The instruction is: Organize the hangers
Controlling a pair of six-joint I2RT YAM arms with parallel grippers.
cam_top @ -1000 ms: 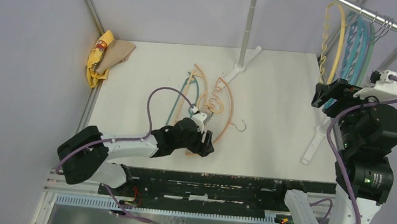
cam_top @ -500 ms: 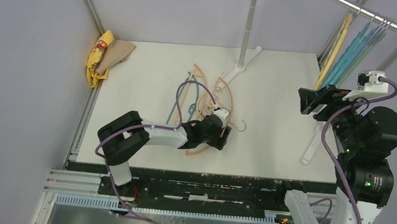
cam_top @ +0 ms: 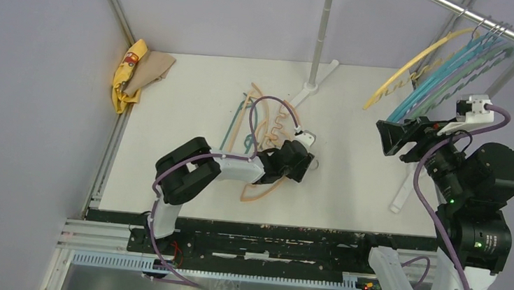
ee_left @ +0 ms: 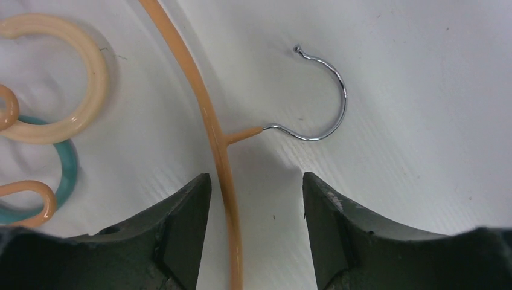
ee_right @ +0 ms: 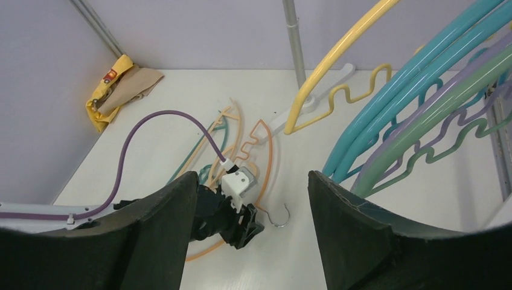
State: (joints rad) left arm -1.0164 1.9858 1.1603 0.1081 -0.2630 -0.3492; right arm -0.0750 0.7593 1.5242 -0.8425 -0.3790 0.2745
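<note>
**Item 1: my left gripper** (ee_left: pixel 255 181). It sits low over the table (cam_top: pixel 357 175) with the fingers spread and nothing clamped. An orange hanger (ee_left: pixel 212 121) lies flat beneath me. Its bar runs up between my two fingers, nearer the left one (whether it touches that finger I cannot tell). Its metal hook (ee_left: pixel 326 115) branches off to the right just past my fingertips and rests on the table.

**Item 2: pile of hangers** (cam_top: pixel 263 128). This is a loose overlapping tangle at mid-table. It holds orange and cream pieces, with a teal hanger (cam_top: pixel 229 130) along its left edge. The orange hanger under my fingers lies on the pile's near right side.

**Item 3: rail** (cam_top: pixel 462 10). It is the one holder here, above the table's far right corner. Contents:
- one yellow hanger (ee_right: pixel 338 66)
- two teal ones (ee_right: pixel 392 84)
- one lilac (ee_right: pixel 465 84)
- one pale green (ee_right: pixel 459 109)

They hang side by side from their hooks, all tilted, with their lower ends reaching out toward the middle of the table.

**Item 4: my right gripper** (ee_right: pixel 252 181). It is raised just beside the hanging set, looking down across the table. The fingers are spread wide and hold nothing.

**Item 5: yellow-and-tan cloth** (cam_top: pixel 134 68). It is bunched at the far left corner, well apart from both groups of hangers.
</note>
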